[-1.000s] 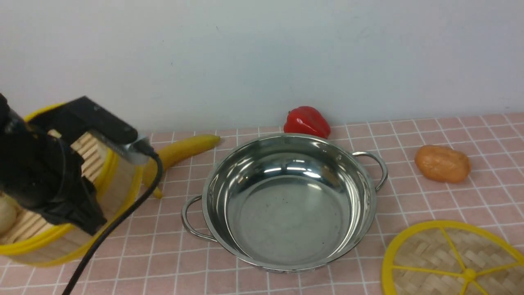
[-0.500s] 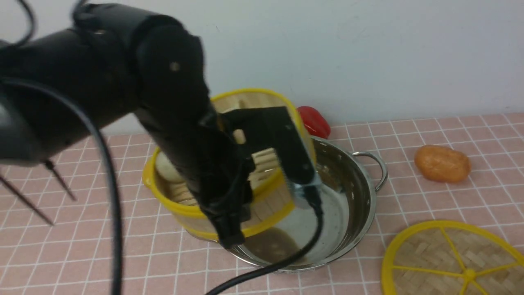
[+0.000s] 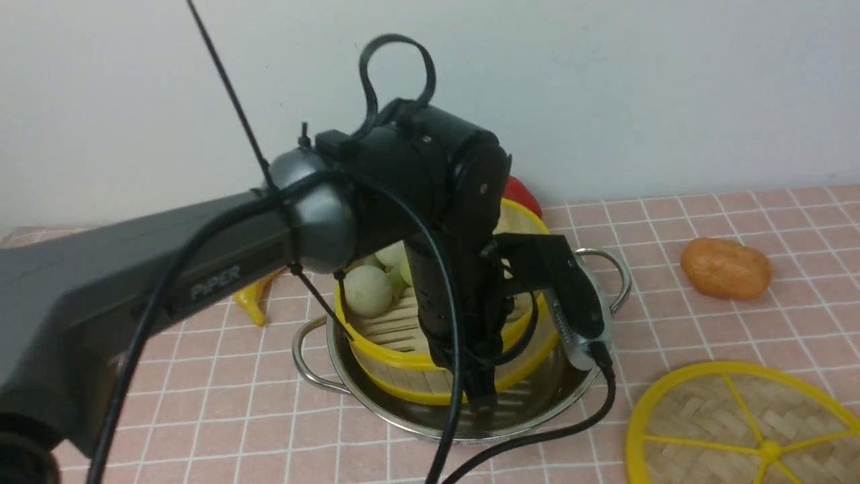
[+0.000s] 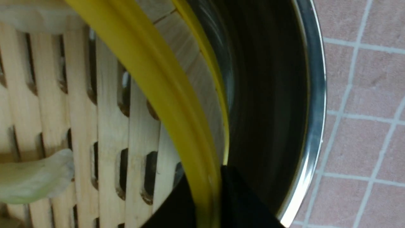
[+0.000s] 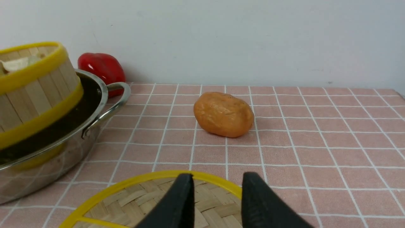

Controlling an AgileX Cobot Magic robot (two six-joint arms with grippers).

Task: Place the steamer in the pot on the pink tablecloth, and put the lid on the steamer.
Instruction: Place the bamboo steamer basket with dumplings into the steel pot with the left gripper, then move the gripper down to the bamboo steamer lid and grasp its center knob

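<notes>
The steamer (image 3: 396, 366), a bamboo basket with yellow rims, sits tilted inside the shiny pot (image 3: 376, 407) on the pink tablecloth (image 3: 705, 323). Pale round buns (image 3: 367, 290) lie in it. My left gripper (image 3: 480, 393) is shut on the steamer's near wall; in the left wrist view its black fingers (image 4: 240, 199) pinch the yellow rim (image 4: 164, 95) beside the pot's rim (image 4: 313, 126). The lid (image 3: 739, 430), a flat woven disc with yellow spokes, lies at the front right. My right gripper (image 5: 216, 190) is held part open on the near side of the lid, well above the table, holding nothing.
A red pepper (image 3: 521, 191) stands behind the pot by the wall. An orange potato-like lump (image 3: 725, 269) lies right of the pot, beyond the lid. A banana (image 3: 252, 302) lies left of the pot, mostly hidden by my left arm. The wall is close behind.
My left arm has carried the steamer from the table's left side rightward and lowered it into the pot. The lid and right gripper have not moved.
</notes>
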